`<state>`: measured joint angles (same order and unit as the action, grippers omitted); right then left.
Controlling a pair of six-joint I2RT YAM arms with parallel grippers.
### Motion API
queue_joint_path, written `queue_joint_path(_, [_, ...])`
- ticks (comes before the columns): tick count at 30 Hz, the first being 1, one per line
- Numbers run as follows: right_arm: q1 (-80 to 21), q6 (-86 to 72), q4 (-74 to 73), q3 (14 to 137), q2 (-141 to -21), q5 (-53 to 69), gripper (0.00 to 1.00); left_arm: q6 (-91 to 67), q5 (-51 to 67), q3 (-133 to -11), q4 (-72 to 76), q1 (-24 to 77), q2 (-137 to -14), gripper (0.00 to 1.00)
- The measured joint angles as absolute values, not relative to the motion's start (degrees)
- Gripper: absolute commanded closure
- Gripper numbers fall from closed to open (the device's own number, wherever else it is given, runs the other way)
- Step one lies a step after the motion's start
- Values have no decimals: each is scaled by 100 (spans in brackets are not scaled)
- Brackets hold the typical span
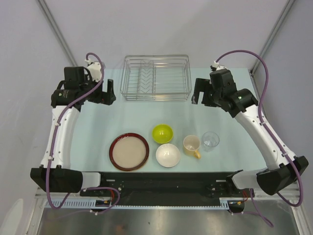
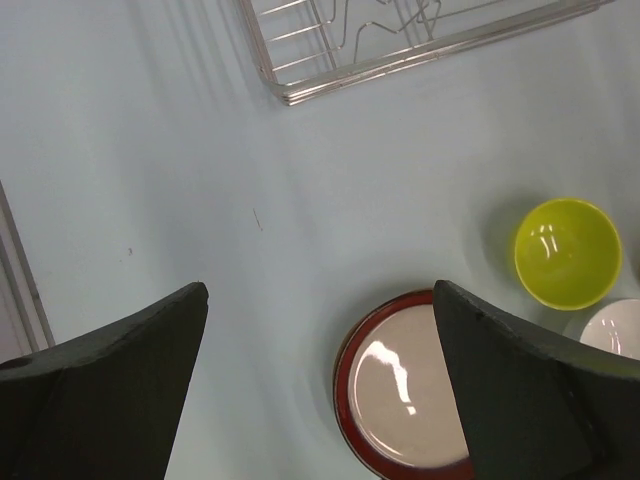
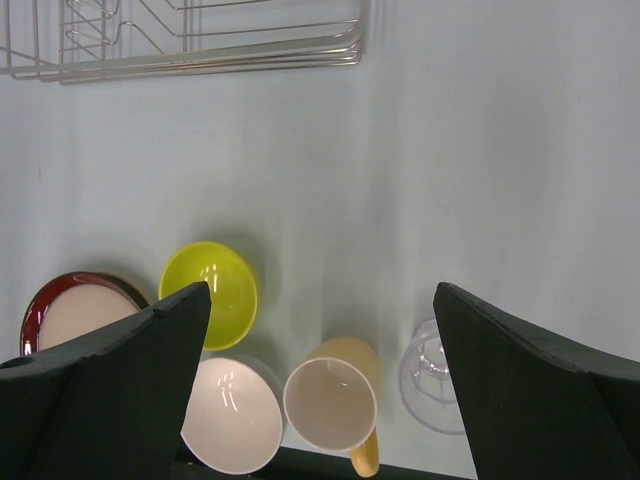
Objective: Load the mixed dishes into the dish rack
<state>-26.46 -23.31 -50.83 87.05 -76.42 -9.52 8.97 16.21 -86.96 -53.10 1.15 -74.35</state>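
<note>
Red-rimmed plate [image 2: 400, 400] partly hidden behind left gripper [image 2: 318, 290], jaws wide; rack [image 2: 330, 86] cut off ahead. Right gripper [image 3: 320, 290] equally wide, mug [image 3: 330, 400] beneath.

- You will see the plate [image 1: 129, 151] as a dark-red rim around a beige centre.
- Lime-green bowl [image 1: 163, 133]: bright yellow-green inside.
- White bowl [image 1: 167, 154]: plain white.
- Mug [image 1: 191, 145]: pale yellow.
- Glass [image 1: 210, 141]: clear.
- Dish rack [image 1: 157, 77]: silver wire.
- Your table [image 1: 122, 117]: pale blue-green.
- Arm cables [image 1: 266, 73]: purple.
</note>
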Motion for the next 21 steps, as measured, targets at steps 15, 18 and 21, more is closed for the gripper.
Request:
queue_joint_path(15, [-2255, -2233, -4598, 9948, -9625, -974, 0, 539, 1031, -10488, -4399, 707, -10245, 0])
queue_joint_path(18, [-2084, -2231, -4488, 10326, -10130, -945, 0, 499, 873, -10943, -4257, 740, -10925, 0])
queue_joint_path(21, [-1809, -2248, -4412, 10881, -10744, -886, 0, 493, 709, -11212, -4152, 740, -11485, 0])
